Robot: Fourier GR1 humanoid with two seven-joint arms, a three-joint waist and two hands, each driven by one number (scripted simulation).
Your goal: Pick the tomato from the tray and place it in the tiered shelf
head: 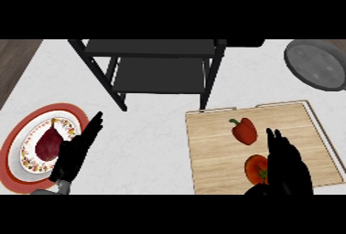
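Hovering at tomato (254,167) on tray (215,160), right hand (288,167) was open, fingers straight, overlapping its right edge. Left hand (74,153) was open at plate (28,142) rim. Tiered shelf (159,73) well apart.

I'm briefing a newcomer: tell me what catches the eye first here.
The red tomato and pepper stand out on the wooden tray at right, with the right hand beside the tomato. A black shelf stands at top centre. At left, the left hand rests by a red-rimmed plate.

One head view looks steeply down at the bench (155,137), close above the left robot hand (73,155) and right robot hand (287,167)
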